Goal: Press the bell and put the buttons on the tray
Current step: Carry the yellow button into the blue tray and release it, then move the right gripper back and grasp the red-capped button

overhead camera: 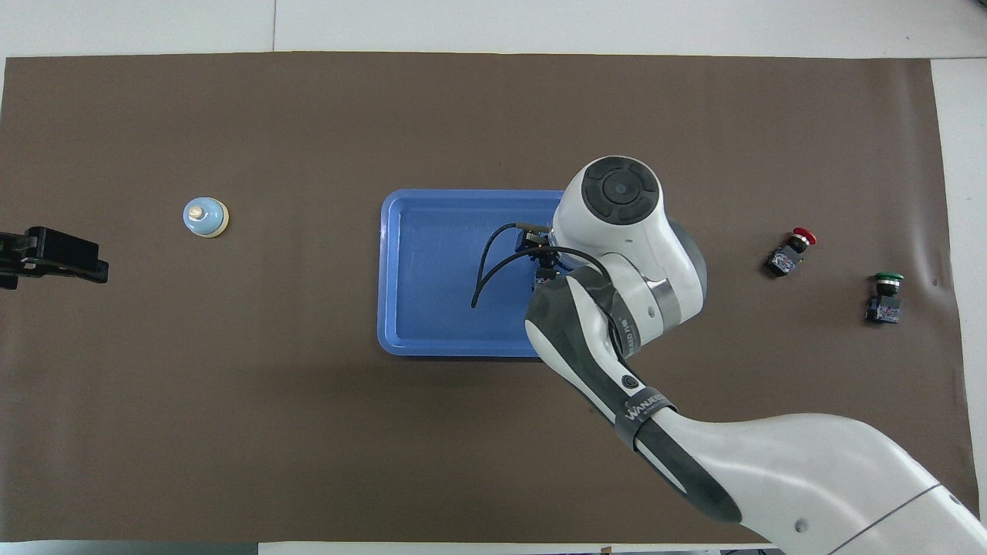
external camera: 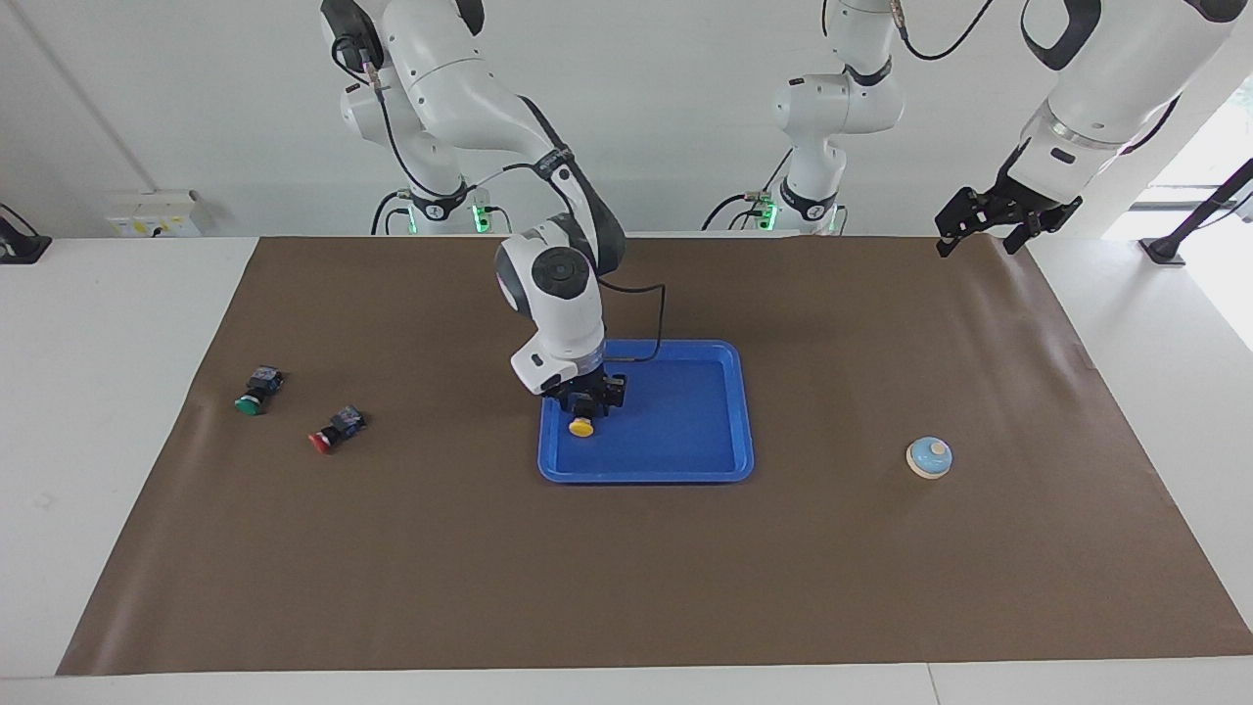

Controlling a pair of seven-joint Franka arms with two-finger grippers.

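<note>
The right gripper (external camera: 585, 406) is hanging low over the blue tray (external camera: 685, 431), directly above the yellow button (external camera: 581, 427) lying in the tray; whether its fingers are gripping it cannot be told. The left gripper (external camera: 994, 220), fingers spread and empty, is waiting raised, well apart from the tray. The bell (external camera: 929, 457) is sitting toward the left arm's end, the red button (external camera: 333, 432) and green button (external camera: 256, 392) toward the right arm's.

The right gripper (external camera: 585, 409) is low over the tray (external camera: 685, 441), directly above the yellow button (external camera: 580, 427).
</note>
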